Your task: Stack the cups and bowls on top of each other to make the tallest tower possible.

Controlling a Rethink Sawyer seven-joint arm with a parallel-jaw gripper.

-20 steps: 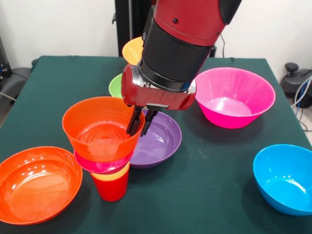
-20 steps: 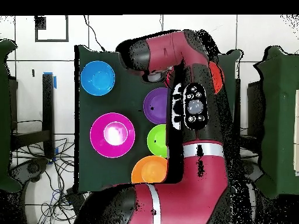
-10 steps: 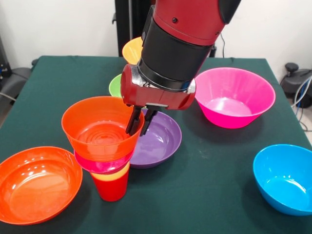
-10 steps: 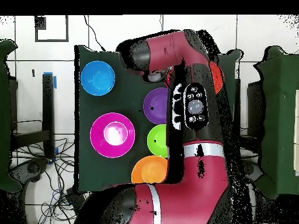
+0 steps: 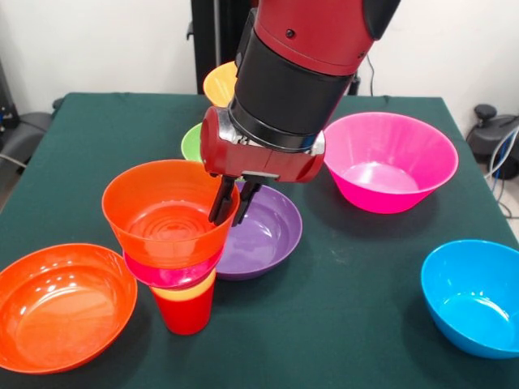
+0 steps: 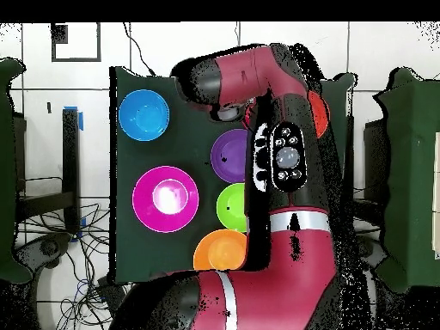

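The tower stands at the front left: a red cup (image 5: 186,314) as base, a yellow cup (image 5: 188,288) in it, then a crimson-pink bowl (image 5: 166,274) and an orange bowl (image 5: 158,219) on top. My gripper (image 5: 233,207) straddles the orange bowl's right rim, one finger inside and one outside, closed on it. Loose bowls lie around: purple (image 5: 272,235), magenta-pink (image 5: 389,162), blue (image 5: 474,296), orange-red (image 5: 57,312), green (image 5: 193,142) and light orange (image 5: 219,83). In the overhead view the arm hides the tower and gripper.
The table (image 5: 357,308) has a dark green cloth. The overhead view shows the blue (image 6: 143,114), magenta-pink (image 6: 165,198), purple (image 6: 229,155), green (image 6: 230,206) and light orange (image 6: 219,251) bowls beside the arm, and part of the orange-red bowl (image 6: 320,112).
The orange bowl on top of the tower has not visibly moved. The gripper stays at its rim.
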